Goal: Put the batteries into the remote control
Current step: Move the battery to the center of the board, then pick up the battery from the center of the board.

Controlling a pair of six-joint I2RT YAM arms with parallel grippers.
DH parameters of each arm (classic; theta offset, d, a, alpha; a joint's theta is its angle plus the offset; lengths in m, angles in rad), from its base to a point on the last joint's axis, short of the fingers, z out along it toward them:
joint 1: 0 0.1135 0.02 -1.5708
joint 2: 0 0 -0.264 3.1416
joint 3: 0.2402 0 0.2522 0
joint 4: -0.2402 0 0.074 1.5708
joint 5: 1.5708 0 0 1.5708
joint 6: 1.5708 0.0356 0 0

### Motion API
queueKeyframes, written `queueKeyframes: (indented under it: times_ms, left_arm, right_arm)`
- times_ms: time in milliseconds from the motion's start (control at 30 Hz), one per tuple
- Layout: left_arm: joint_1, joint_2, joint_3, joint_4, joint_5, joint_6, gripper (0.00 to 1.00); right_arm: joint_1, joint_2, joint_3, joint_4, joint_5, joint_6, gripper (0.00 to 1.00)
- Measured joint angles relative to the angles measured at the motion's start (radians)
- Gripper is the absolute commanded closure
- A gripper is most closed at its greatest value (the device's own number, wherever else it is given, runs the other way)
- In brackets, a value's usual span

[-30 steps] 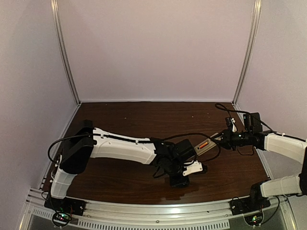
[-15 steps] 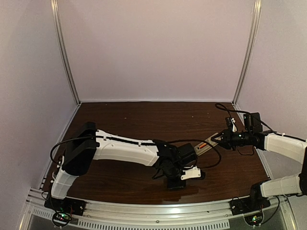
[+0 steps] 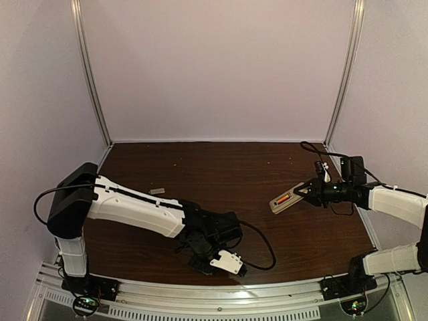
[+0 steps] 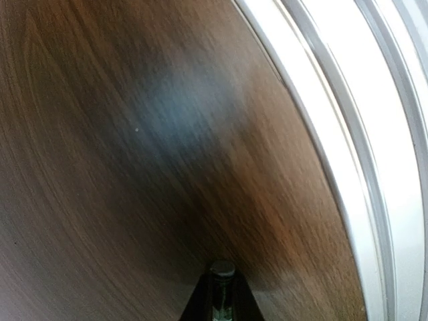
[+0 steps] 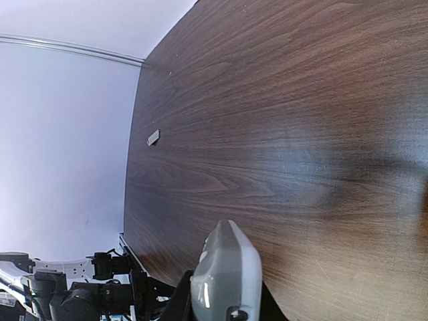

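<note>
My right fingers [image 3: 311, 192] grip the remote [image 3: 293, 194] tilted off the tabletop [image 3: 200, 167], open back up for loading, orange battery [image 3: 283, 199] already seated. Left fingers [image 4: 200, 307] look clenched on the dark battery [image 4: 222, 269], low by the near rail [image 4: 374, 167].

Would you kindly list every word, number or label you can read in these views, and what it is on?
No text can be read anywhere.
On the remote control, held in the right gripper: markings too small.
On the orange battery in it: label blurred.
On the dark battery in the left gripper: blurred.
</note>
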Motion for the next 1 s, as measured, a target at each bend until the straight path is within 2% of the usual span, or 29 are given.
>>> queueKeyframes:
  times_ms: [233, 367, 433, 467, 633, 733, 867, 1000]
  left_arm:
    - [0.005, -0.002, 0.001, 0.0, -0.044, 0.069, 0.77]
    - [0.014, -0.002, 0.012, -0.004, -0.096, 0.059, 0.59]
    - [0.018, -0.003, 0.016, -0.013, -0.117, 0.051, 0.46]
    - [0.02, -0.004, 0.018, -0.019, -0.131, 0.042, 0.43]
    - [0.026, -0.048, 0.016, -0.045, -0.193, -0.033, 0.42]
    - [0.026, -0.127, 0.006, -0.035, -0.233, -0.136, 0.48]
    - [0.027, -0.248, 0.003, -0.024, -0.275, -0.389, 0.47]
    - [0.03, -0.337, -0.049, 0.009, -0.23, -0.716, 0.45]
  right_arm:
    - [0.0, 0.0, 0.0, 0.001, -0.003, 0.0, 1.0]
    - [0.0, -0.004, 0.0, 0.0, -0.004, 0.0, 1.0]
    - [0.0, -0.007, 0.0, 0.001, -0.006, 0.0, 1.0]
    - [0.0, -0.007, 0.0, 0.001, -0.007, 0.0, 1.0]
    - [0.0, -0.007, 0.0, 0.001, -0.01, 0.0, 1.0]
    - [0.0, -0.008, 0.0, 0.001, -0.012, 0.001, 1.0]
    - [0.0, -0.018, 0.0, 0.001, -0.014, 0.001, 1.0]
    - [0.0, -0.026, 0.0, 0.001, -0.014, 0.001, 1.0]
